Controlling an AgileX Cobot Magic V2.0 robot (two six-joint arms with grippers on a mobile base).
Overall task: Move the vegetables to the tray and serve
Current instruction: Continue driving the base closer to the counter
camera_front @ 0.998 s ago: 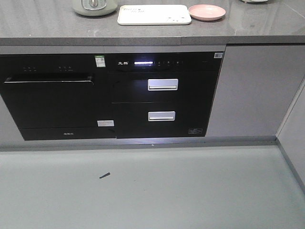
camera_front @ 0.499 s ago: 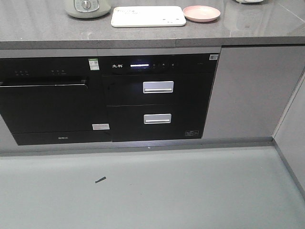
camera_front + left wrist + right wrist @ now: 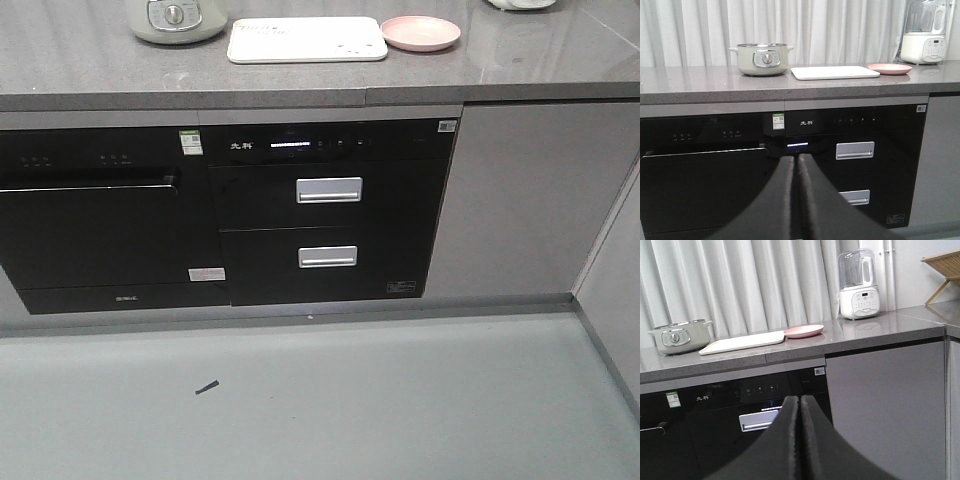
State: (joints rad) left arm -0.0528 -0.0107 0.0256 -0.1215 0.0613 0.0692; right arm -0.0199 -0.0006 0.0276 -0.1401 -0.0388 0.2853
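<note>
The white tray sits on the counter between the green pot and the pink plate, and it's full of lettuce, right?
Not full: the tray holds no lettuce, only its printed drawing, as the front-facing view shows from above. It does sit on the counter between the green pot and the pink plate.

In the front view the tray [image 3: 307, 40] and counter [image 3: 500, 70] have drifted left and lower in frame.

Before me runs a grey stone counter [image 3: 300, 85] over black built-in appliances [image 3: 330, 215]; a plain grey cabinet door [image 3: 530, 200] stands to their right; pale pleated curtains [image 3: 840, 30] hang behind; the floor [image 3: 350, 400] is grey-green.
</note>
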